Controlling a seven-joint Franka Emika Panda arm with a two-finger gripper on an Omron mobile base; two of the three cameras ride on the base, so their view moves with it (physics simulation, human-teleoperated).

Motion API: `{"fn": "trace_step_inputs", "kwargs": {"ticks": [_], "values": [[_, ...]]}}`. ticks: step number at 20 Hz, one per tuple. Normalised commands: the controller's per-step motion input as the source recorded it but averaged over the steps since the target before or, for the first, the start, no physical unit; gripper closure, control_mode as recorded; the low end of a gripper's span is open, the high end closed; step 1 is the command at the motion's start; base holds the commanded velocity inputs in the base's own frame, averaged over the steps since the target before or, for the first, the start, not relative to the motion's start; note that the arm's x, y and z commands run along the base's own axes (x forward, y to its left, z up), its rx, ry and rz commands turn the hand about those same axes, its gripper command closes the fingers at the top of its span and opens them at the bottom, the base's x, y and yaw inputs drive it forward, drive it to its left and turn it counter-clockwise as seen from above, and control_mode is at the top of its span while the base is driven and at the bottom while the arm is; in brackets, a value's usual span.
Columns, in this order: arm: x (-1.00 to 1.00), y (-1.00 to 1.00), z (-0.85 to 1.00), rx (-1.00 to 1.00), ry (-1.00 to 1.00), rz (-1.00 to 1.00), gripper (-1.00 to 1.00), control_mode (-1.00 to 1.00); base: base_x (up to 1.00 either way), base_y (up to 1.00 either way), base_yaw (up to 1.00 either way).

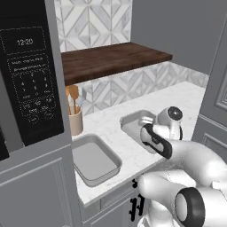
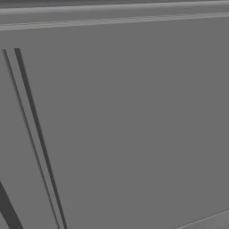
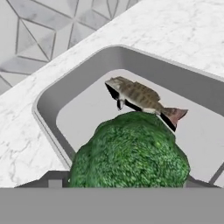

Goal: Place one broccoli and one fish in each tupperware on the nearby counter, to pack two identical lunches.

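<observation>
Close under the hand camera, a bumpy green broccoli [image 3: 131, 153] sits between the fingers of my gripper [image 3: 127, 181], which is shut on it. The broccoli hides the finger tips. It hangs over the near end of a light-grey tupperware [image 3: 52, 94], and a brown-grey fish [image 3: 138, 96] lies on the floor of that tray just beyond. In the left base view this tupperware [image 1: 128, 120] is partly hidden behind my wrist. A second tupperware [image 1: 95, 159] stands empty to its left on the white counter [image 1: 111, 119]. The other broccoli and the pale fish are out of view.
A black microwave [image 1: 26, 80] stands at the left. A utensil jar [image 1: 76, 120] sits behind the empty tray, under a dark wooden shelf [image 1: 111, 60]. Grey cabinet panelling [image 1: 217, 93] rises at the right, and a grey panel [image 2: 125, 125] stands close before the right base camera.
</observation>
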Motion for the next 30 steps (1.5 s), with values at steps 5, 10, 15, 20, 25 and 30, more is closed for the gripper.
{"fn": "trace_step_inputs", "kwargs": {"ticks": [5,10,15,20,25,30], "values": [[0.57,0.00,-0.10,0.00,0.08,0.00,-1.00,-1.00,0.00,0.00,0.00],[0.39,-0.01,-0.09,0.00,0.02,0.00,-1.00,-1.00,0.00,0.00,0.00],[0.03,0.00,0.00,0.00,0.00,0.00,-1.00,-1.00,0.00,0.00,0.00],[-0.55,0.01,0.42,0.00,-0.04,0.00,-1.00,-1.00,0.00,0.00,0.00],[-1.00,0.23,0.93,-0.03,-0.11,0.03,-1.00,-1.00,0.00,0.00,0.00],[-1.00,0.14,1.00,-0.03,-0.02,0.03,-1.00,-1.00,0.00,0.00,0.00]]}}
